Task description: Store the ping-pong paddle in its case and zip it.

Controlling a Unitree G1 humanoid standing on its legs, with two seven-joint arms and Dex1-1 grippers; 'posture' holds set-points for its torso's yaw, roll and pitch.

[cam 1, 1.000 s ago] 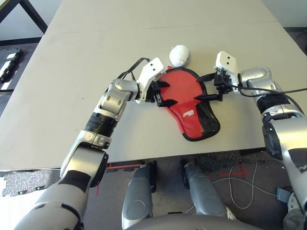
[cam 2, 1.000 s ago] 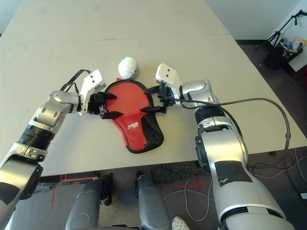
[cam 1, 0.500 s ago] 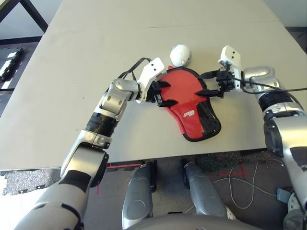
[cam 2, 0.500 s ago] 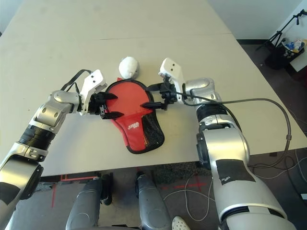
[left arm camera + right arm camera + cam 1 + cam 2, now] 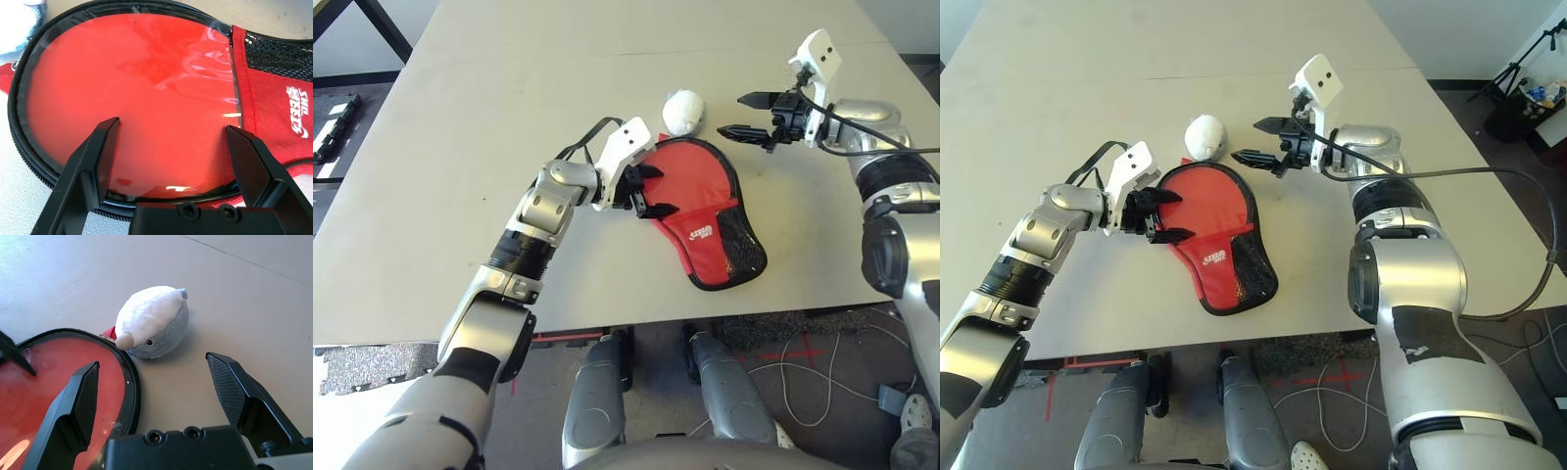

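1. On the smooth, pale table [image 5: 460, 176] lies the case [image 5: 1205, 201], a flat fabric pouch shaped like a paddle, its round end farther from the robot and its narrower end nearer.
2. Across the round end, clear, glossy film [image 5: 132, 88] shows smooth red beneath, creased with highlights; whether that red is the ping-pong paddle's rubber, I cannot tell.
3. Around the outside runs a black rim with fine zipper teeth [image 5: 29, 159].
4. Toward the narrow end, the cloth turns to woven red with a white logo [image 5: 297, 112], beside a black mesh pocket [image 5: 1255, 269] of open net.
5. Over the left part of the round end, the left gripper [image 5: 1187, 215] has its angular black fingers spread; contact with the film is unclear.
6. Well spread too, the ridged fingers of the right gripper [image 5: 1245, 139] pinch nothing, off to the right near the plush ball.
7. Just beyond the round end sits the plush ball [image 5: 151, 323], fuzzy, white above and grey-blue below, with a rounded nub and dark eye.
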